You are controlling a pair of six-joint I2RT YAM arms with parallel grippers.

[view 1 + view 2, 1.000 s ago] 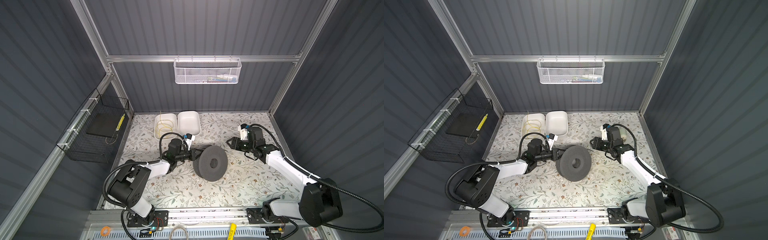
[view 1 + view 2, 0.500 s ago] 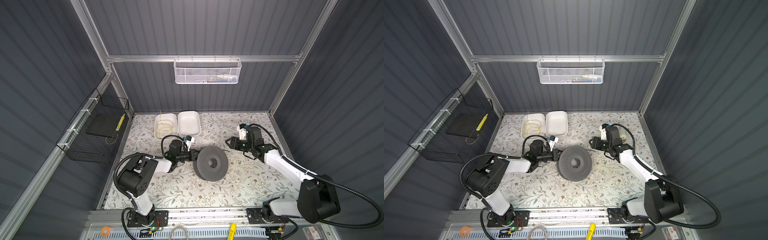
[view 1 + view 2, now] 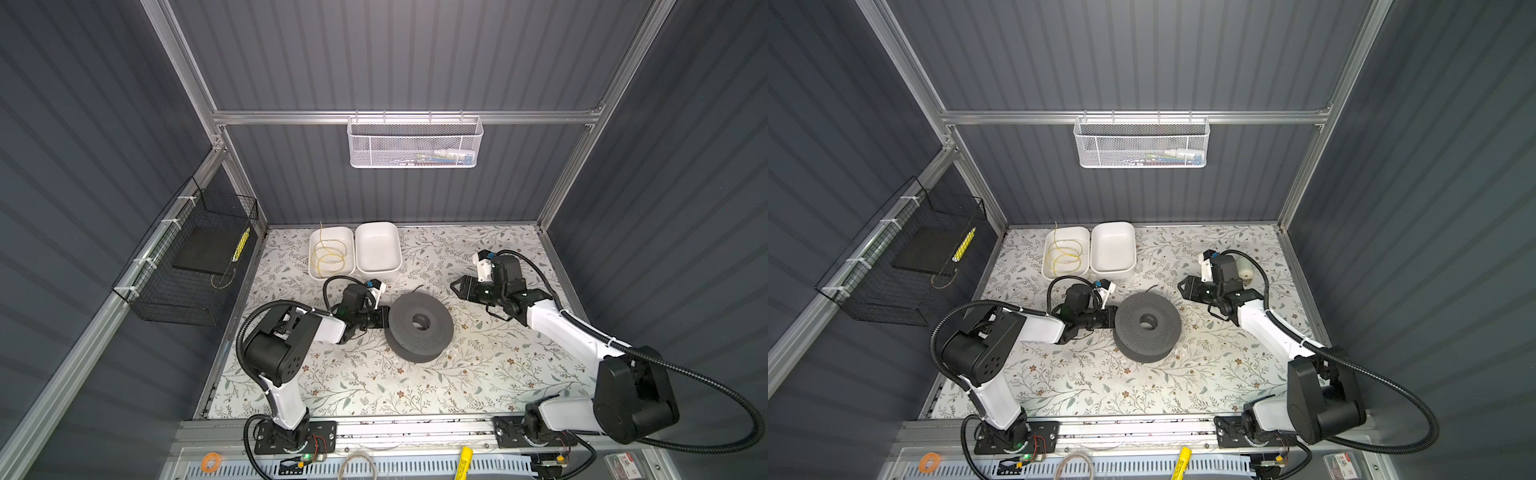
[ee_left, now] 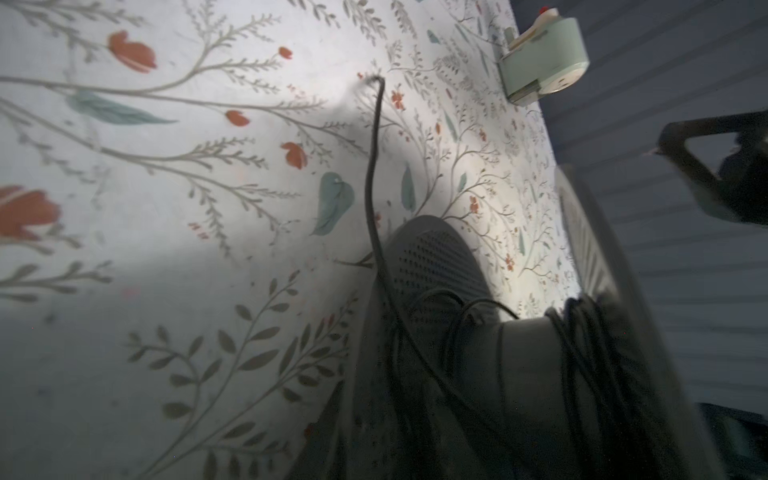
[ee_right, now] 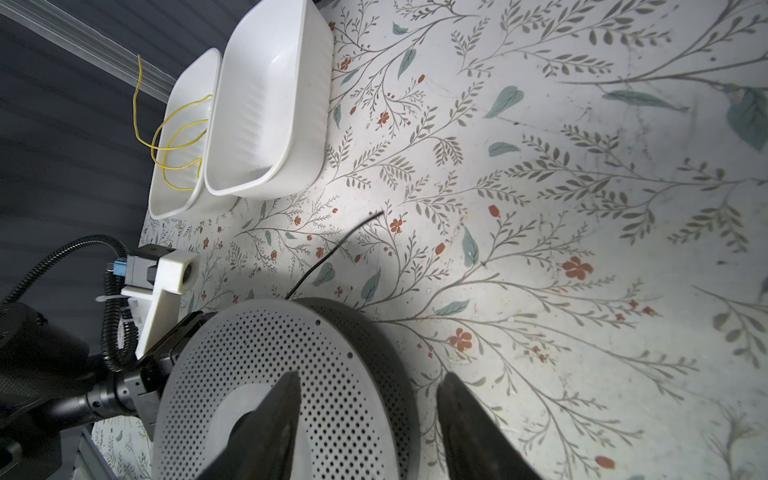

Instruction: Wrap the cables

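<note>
A grey perforated spool (image 3: 419, 326) (image 3: 1147, 326) lies flat on the floral table. The cable (image 4: 582, 353), a thin black cord, is wound in loose loops round the spool's core. Its free end (image 3: 417, 288) (image 5: 336, 245) trails onto the table behind the spool. My left gripper (image 3: 384, 318) (image 3: 1112, 318) is at the spool's left rim, between the flanges. Its jaws are lost in shadow in the left wrist view. My right gripper (image 3: 455, 286) (image 5: 370, 395) hangs open above the spool's right side, holding nothing.
Two white bins stand at the back. One (image 3: 331, 228) holds a yellow wire coil and the other (image 3: 378, 253) is bare. A mint-green device (image 3: 1246, 270) sits behind the right wrist. A black wire basket (image 3: 187, 257) hangs on the left wall.
The spool was tipped up on its edge by my left gripper and now lies flat. The left arm has folded closer to the spool. The right gripper has barely moved.
</note>
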